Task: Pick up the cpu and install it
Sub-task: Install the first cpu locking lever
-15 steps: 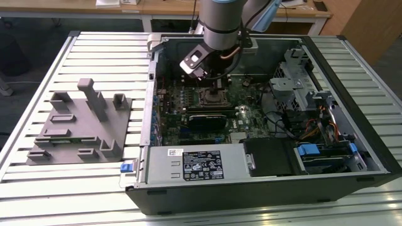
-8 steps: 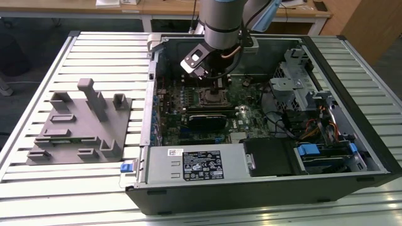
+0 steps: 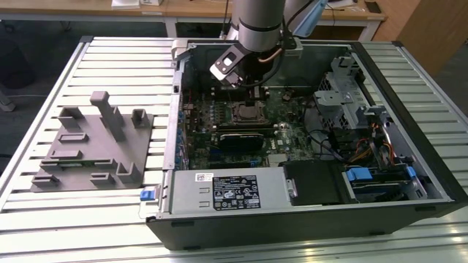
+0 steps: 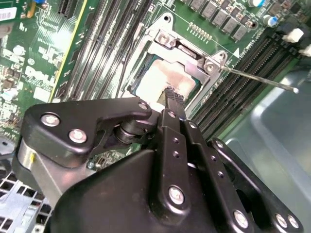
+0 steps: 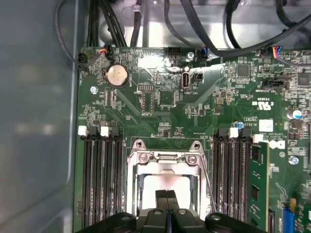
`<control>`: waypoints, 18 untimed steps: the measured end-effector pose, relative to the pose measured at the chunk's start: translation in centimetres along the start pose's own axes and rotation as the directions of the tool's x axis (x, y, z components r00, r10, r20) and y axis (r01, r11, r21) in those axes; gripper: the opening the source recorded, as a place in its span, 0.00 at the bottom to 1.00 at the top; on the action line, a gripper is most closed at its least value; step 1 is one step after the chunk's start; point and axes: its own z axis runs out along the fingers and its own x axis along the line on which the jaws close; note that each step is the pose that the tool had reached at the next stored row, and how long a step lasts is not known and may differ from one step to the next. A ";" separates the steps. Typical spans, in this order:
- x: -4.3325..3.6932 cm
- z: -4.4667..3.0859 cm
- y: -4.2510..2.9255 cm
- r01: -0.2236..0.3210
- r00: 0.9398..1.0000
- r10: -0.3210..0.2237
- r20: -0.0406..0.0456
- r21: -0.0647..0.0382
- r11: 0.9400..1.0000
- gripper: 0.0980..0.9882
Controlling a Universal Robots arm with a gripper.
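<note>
Your gripper (image 5: pixel 167 195) has its fingers (image 4: pixel 174 104) clenched together, nothing between them, tips right at the cpu (image 5: pixel 150 194), seated in the motherboard socket (image 5: pixel 165 156). Can't tell actual contact; fingers hide the cpu's near edge.

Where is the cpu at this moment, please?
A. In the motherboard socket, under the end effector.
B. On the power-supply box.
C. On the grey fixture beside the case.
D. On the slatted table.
A: in the first wrist view the cpu lies flat inside the socket frame, with the end effector and its closed fingertips directly over its pale top.
</note>
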 end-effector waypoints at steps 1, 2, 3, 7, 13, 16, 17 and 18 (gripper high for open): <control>0.01 -0.24 0.01 0.000 1.000 0.000 0.000 0.000 1.000 0.01; 0.02 -0.46 0.01 0.000 1.000 0.000 0.000 0.000 1.000 0.01; 0.03 -0.71 0.02 0.000 1.000 0.000 0.000 0.000 1.000 0.01; 0.06 -1.53 0.04 0.000 1.000 0.000 0.000 0.000 1.000 0.01; 0.14 -3.24 0.09 0.000 1.000 0.000 -0.001 0.003 1.000 0.01; 0.18 -4.33 0.12 0.000 1.000 0.000 -0.001 0.004 1.000 0.01; 0.19 -4.45 0.12 0.000 1.000 0.000 -0.001 0.004 1.000 0.01; 0.19 -4.46 0.12 0.000 1.000 0.000 -0.001 0.004 1.000 0.01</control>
